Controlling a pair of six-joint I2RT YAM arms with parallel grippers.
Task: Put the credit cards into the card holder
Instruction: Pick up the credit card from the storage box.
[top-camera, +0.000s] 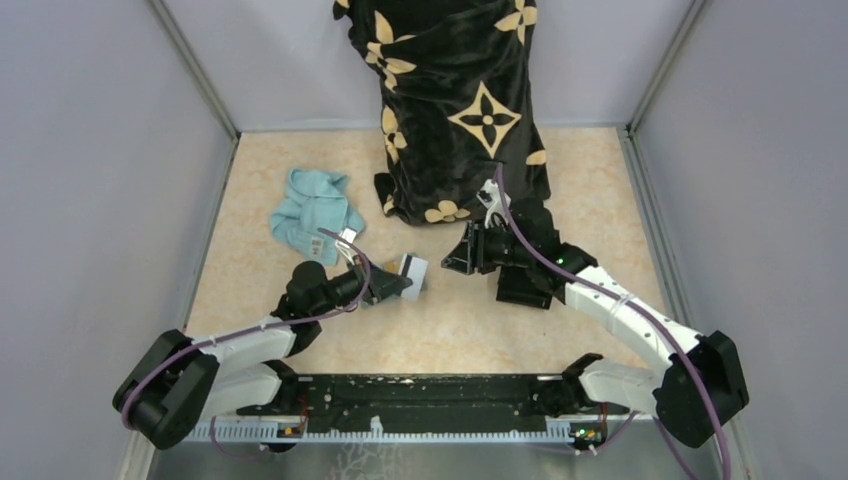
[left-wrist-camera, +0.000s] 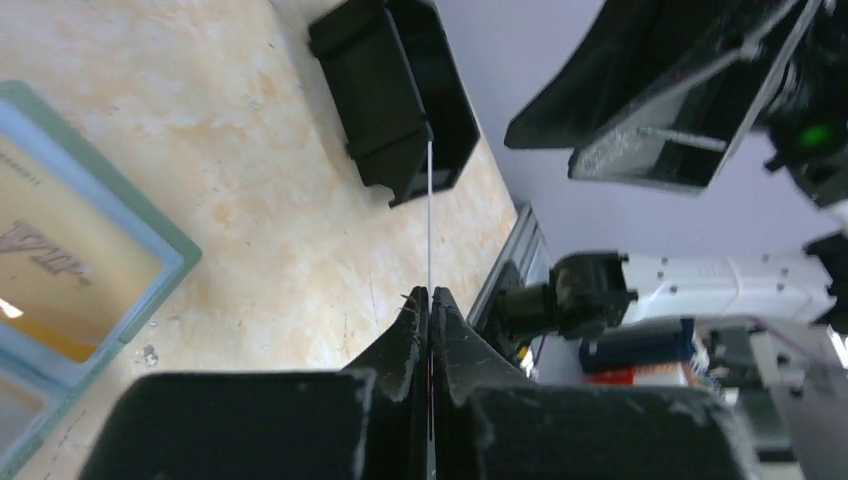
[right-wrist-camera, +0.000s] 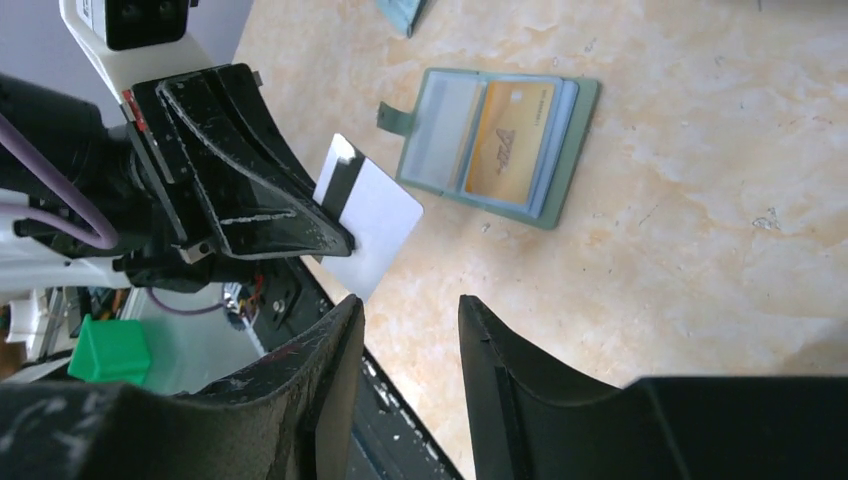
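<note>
My left gripper (top-camera: 398, 286) is shut on a pale silvery credit card (top-camera: 412, 270) with a dark stripe and holds it above the table. In the left wrist view the card (left-wrist-camera: 430, 210) shows edge-on as a thin line between the closed fingertips of the left gripper (left-wrist-camera: 430, 295). The sage-green card holder (right-wrist-camera: 500, 145) lies open on the table with a tan-orange card (right-wrist-camera: 512, 140) in one slot. It also shows in the left wrist view (left-wrist-camera: 170, 245). My right gripper (right-wrist-camera: 410, 305) is open and empty, just past the card's (right-wrist-camera: 375, 215) free end. From above, the right gripper (top-camera: 450, 260) faces the left one.
A light blue cloth (top-camera: 310, 215) lies at the back left. A black fabric with tan flowers (top-camera: 460, 110) hangs at the back centre. A black square box (left-wrist-camera: 395, 100) sits under the right arm. Grey walls close the table's sides.
</note>
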